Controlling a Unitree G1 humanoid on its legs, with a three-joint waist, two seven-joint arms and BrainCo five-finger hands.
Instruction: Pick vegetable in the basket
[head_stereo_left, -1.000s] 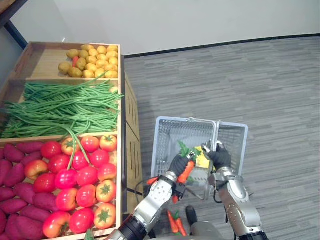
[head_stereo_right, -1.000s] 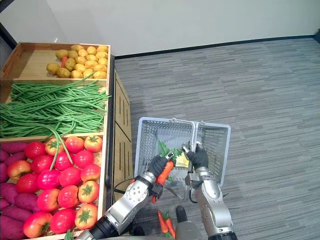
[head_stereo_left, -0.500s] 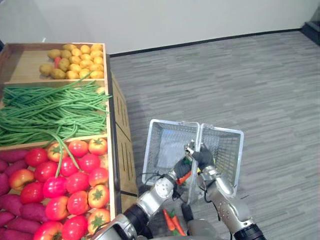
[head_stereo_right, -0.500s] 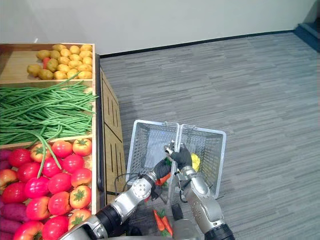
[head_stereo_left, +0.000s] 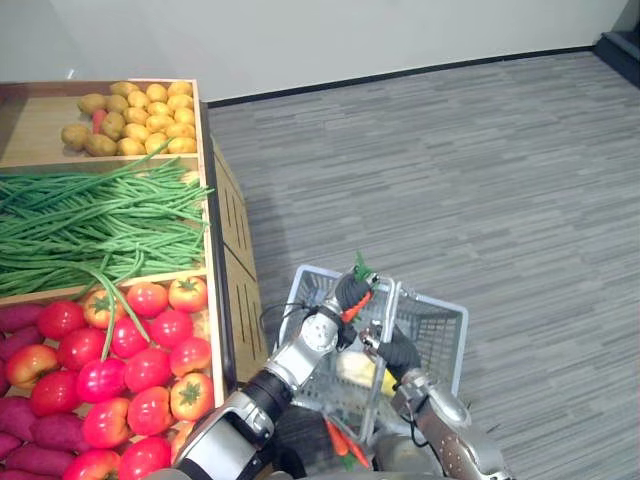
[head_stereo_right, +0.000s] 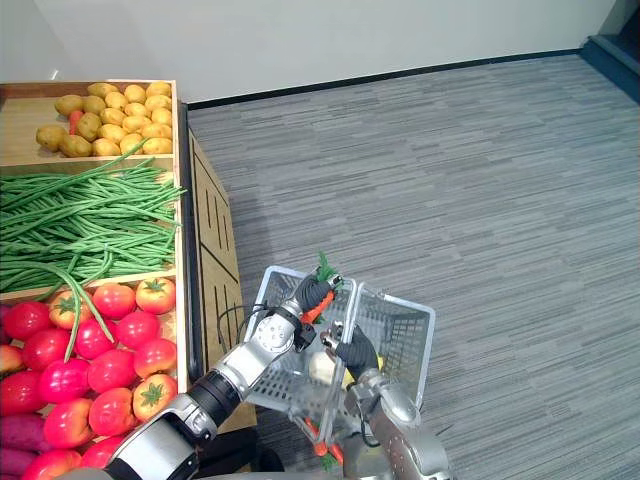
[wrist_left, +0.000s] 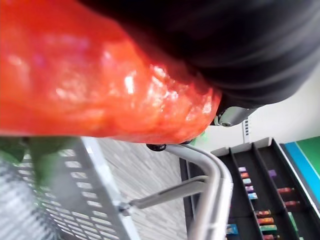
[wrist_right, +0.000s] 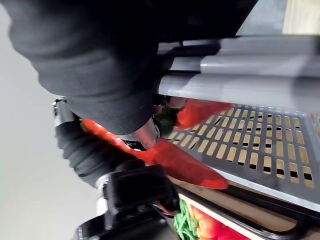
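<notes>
A grey mesh basket (head_stereo_left: 432, 306) hangs in front of me beside the produce shelf. My left hand (head_stereo_left: 350, 291) is at its far rim, shut on an orange carrot (head_stereo_left: 352, 306) whose green top (head_stereo_left: 362, 269) sticks up past the fingers. The left wrist view has the carrot (wrist_left: 100, 90) pressed close under the dark cover. My right hand (head_stereo_left: 399, 352) is shut on the basket's handle (head_stereo_left: 386, 310) near the middle. From the right wrist, the handle (wrist_right: 240, 75) runs past the hand, with the carrot (wrist_right: 172, 157) beyond it. A yellow vegetable (head_stereo_left: 364, 369) lies inside the basket.
A wooden shelf (head_stereo_left: 213, 290) on the left holds potatoes (head_stereo_left: 130, 115), long green beans (head_stereo_left: 90, 220), tomatoes (head_stereo_left: 140, 340) and purple sweet potatoes (head_stereo_left: 30, 455). Two more carrots (head_stereo_left: 339, 439) show at the basket's near edge. Grey floor (head_stereo_left: 480, 180) spreads to the right.
The camera has swung right. My left hand has carried the carrot from low beside the handle up to the basket's far rim. The right hand keeps its hold on the handle.
</notes>
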